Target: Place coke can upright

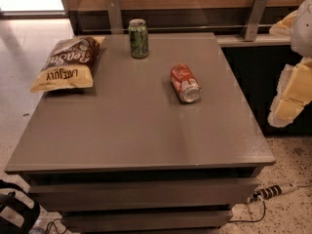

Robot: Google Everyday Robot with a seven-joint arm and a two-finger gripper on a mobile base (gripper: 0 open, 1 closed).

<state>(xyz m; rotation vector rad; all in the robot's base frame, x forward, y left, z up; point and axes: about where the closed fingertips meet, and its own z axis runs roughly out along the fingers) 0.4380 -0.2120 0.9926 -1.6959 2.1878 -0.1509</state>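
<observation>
coke can (185,83) lies on its side, mid-right of the surface (126,135), silver end toward the camera, nothing touching it. end effector (291,97) hangs off past the right edge, well apart from the can and carrying nothing; it's set fully open. Risks: it's a cylinder, so a glancing approach likely rolls it, maybe toward the right edge. An off-centre grab could slip or topple it on release. green can (138,38) and chip bag (68,62) sit well clear, so collision risk is low.
</observation>
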